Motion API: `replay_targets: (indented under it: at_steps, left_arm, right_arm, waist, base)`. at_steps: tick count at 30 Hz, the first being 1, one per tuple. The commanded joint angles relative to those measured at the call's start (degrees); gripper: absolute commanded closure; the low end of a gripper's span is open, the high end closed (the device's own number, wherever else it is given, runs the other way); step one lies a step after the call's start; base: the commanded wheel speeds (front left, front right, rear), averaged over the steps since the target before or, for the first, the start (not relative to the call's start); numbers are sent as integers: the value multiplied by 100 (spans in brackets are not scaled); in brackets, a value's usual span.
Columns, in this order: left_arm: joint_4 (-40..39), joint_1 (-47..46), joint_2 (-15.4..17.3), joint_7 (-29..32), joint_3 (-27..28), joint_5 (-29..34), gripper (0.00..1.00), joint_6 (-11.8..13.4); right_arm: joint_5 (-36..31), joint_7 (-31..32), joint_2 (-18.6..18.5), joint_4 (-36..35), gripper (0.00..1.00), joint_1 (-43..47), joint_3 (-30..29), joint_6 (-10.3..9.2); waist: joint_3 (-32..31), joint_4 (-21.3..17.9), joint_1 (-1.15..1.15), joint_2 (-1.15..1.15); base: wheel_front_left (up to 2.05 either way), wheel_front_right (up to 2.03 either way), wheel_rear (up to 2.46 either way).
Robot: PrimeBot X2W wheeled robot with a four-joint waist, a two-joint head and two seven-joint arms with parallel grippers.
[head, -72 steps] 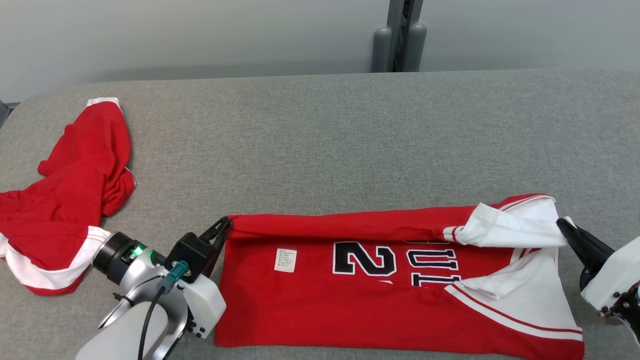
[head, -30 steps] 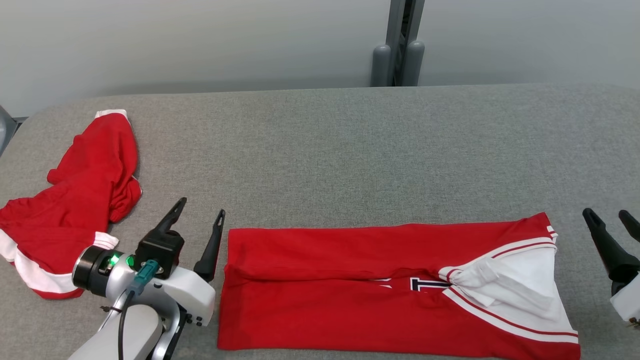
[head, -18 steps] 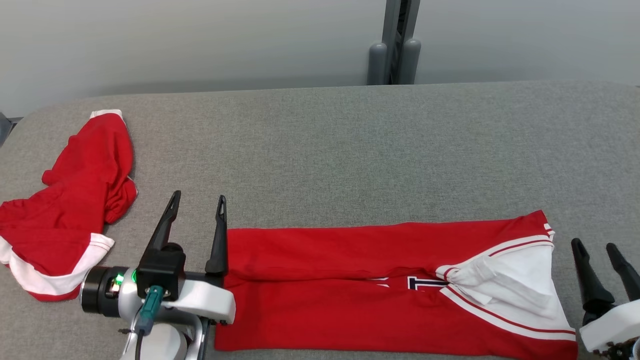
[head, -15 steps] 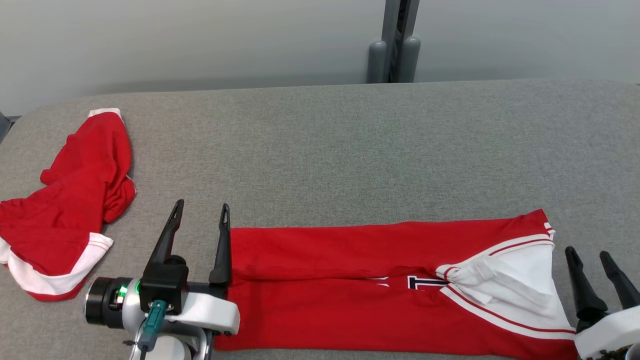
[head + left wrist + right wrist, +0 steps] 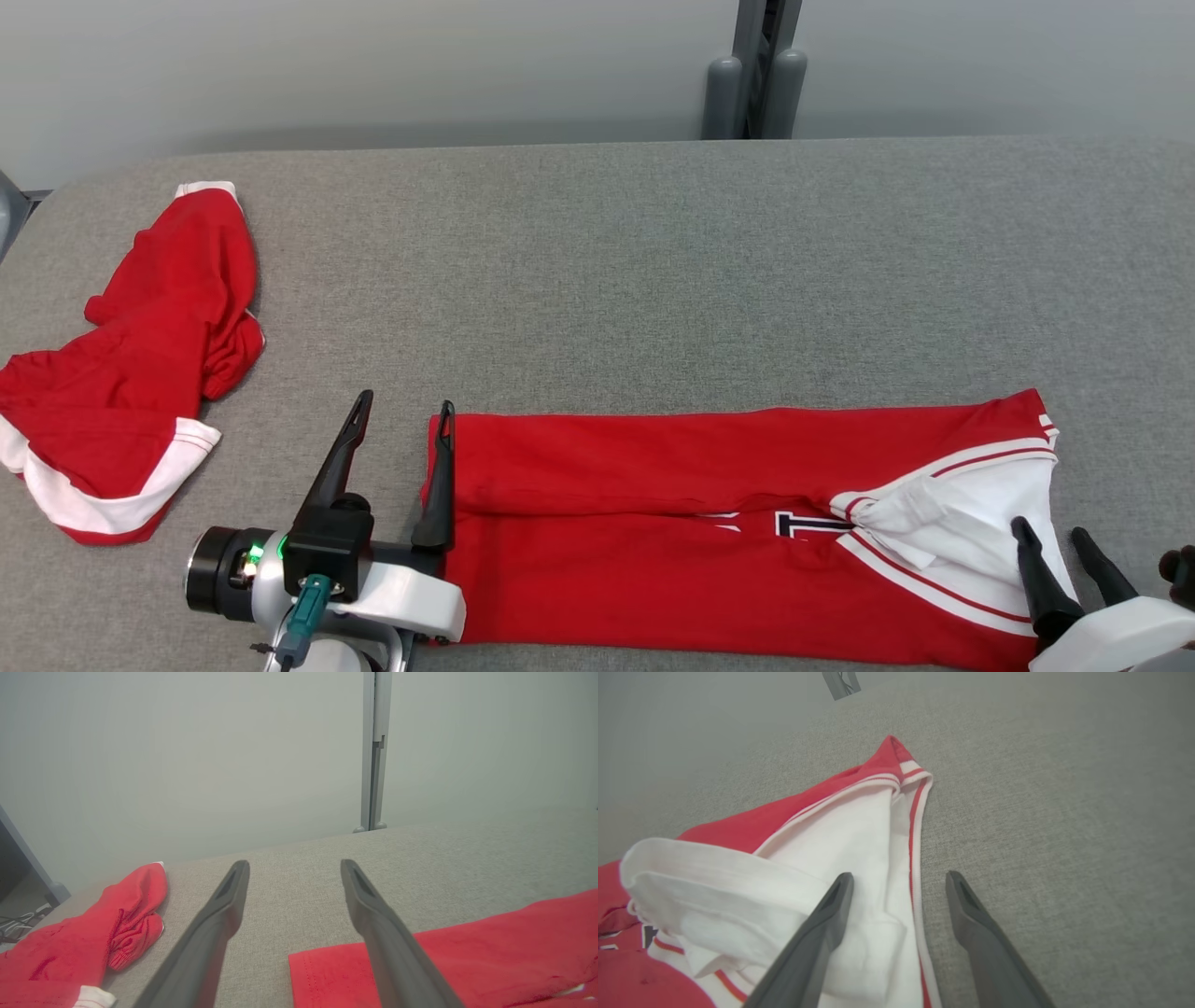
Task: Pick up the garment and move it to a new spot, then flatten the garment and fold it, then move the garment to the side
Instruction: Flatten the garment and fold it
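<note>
The garment (image 5: 709,560), a red jersey with white sleeves and dark lettering, lies folded into a long band near the table's front edge. My left gripper (image 5: 405,402) is open at the band's left end, its right finger along the cloth's edge; the left wrist view has this gripper (image 5: 294,864) over bare table beside the red corner (image 5: 467,947). My right gripper (image 5: 1049,529) is open over the band's white right end. In the right wrist view this gripper (image 5: 900,876) straddles the white sleeve's (image 5: 831,858) striped edge, left finger over cloth, right finger over table.
A second red garment (image 5: 131,364) with white trim lies crumpled at the table's left end, also in the left wrist view (image 5: 84,942). The grey fabric-covered table (image 5: 653,280) stretches wide behind the jersey. A grey post (image 5: 756,75) stands against the wall behind.
Both grippers let go of the far edge after laying it over the jersey. Since then the left gripper turned to lie along the left end, and the right gripper moved left over the white sleeve.
</note>
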Motion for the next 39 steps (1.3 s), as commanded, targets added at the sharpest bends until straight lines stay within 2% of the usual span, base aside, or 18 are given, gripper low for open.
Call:
replay_targets:
  at_steps: [1, 11, 12, 13, 14, 15, 24, 36, 39]
  left_arm:
    - [43, 49, -18, -7, 107, 110, 0, -96]
    - [74, 78, -170, -8, 386, 377, 0, -362]
    - [71, 85, -187, -8, 401, 405, 0, -392]
    - [72, 91, -204, -8, 420, 437, 0, -422]
    - [76, 92, -214, -8, 439, 461, 0, -435]
    - [80, 88, -230, -7, 460, 487, 0, -463]
    - [140, 82, -366, -8, 589, 620, 0, -638]
    - [241, -31, -433, -8, 708, 776, 0, -800]
    - [272, -59, -443, -7, 634, 852, 0, -867]
  right_arm:
    - [138, -27, -30, 152, 0, -137, 108, 1]
    - [665, -51, 151, 583, 0, -361, 720, 7]
    - [706, -69, 149, 616, 52, -379, 775, 7]
    - [744, -105, 138, 633, 65, -389, 816, 7]
    - [787, -143, 118, 648, 94, -421, 847, 7]
    - [835, -188, 87, 659, 100, -454, 877, 7]
    - [1121, -419, -337, 822, 100, -732, 866, -1]
    - [1250, -376, -1189, 1542, 100, -1448, 776, 0]
    - [1275, -353, -1280, 1672, 100, -1598, 839, 0]
  waist:
    - [11, 16, 0, 0]
    - [45, 87, 0, 0]
    - [46, 87, 0, 0]
    - [46, 87, 0, 0]
    - [51, 85, 0, 0]
    - [56, 84, 0, 0]
    - [73, 71, 0, 0]
    - [153, 58, 0, 0]
    - [152, 76, 0, 0]
  base:
    - [0, 0, 0]
    - [0, 0, 0]
    - [0, 0, 0]
    - [0, 0, 0]
    - [0, 0, 0]
    - [0, 0, 0]
    - [0, 0, 0]
    - [0, 0, 0]
    - [0, 0, 0]
